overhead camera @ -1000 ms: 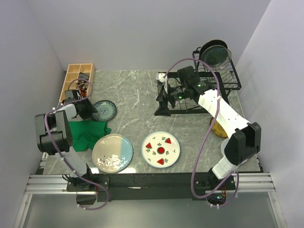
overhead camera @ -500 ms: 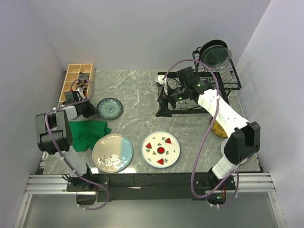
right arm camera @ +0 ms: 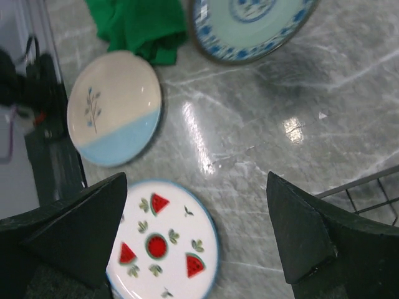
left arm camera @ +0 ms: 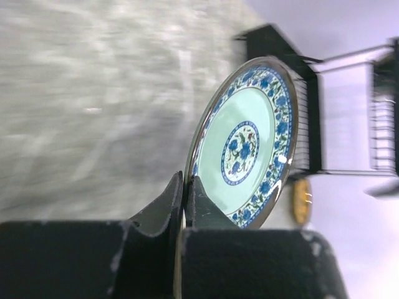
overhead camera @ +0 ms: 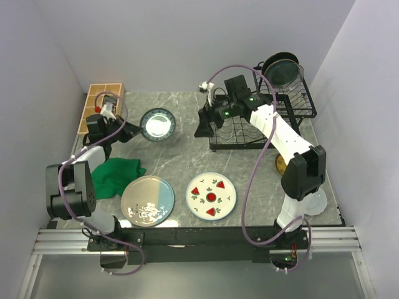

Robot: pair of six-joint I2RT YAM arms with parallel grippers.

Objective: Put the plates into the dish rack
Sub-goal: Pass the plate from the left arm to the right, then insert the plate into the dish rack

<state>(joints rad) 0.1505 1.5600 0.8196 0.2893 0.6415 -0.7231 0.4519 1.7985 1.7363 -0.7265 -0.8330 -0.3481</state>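
My left gripper (overhead camera: 136, 132) (left arm camera: 186, 187) is shut on the rim of a pale-green plate with blue flowers (overhead camera: 157, 124) (left arm camera: 249, 142), holding it tilted on edge above the table's back left. My right gripper (overhead camera: 202, 126) (right arm camera: 199, 240) hangs open and empty at the left end of the black wire dish rack (overhead camera: 249, 128). Below it lie the watermelon plate (overhead camera: 212, 195) (right arm camera: 163, 244) and the cream-and-blue plate (overhead camera: 147, 200) (right arm camera: 115, 115), flat near the front edge. The rack's upper basket (overhead camera: 298, 93) holds a black plate (overhead camera: 280, 67) upright. A yellow plate (overhead camera: 285, 166) lies in front of the rack's right end.
A green cloth (overhead camera: 116, 174) (right arm camera: 140, 25) lies crumpled at the left, beside the cream-and-blue plate. A wooden compartment box (overhead camera: 103, 98) stands in the back left corner. A pale plate (overhead camera: 317, 203) shows at the front right, partly behind the right arm.
My left gripper has shut on the blue-flowered plate's rim and lifted it off the table, up and to the right. My right arm has moved a little toward the back, still at the rack's left end.
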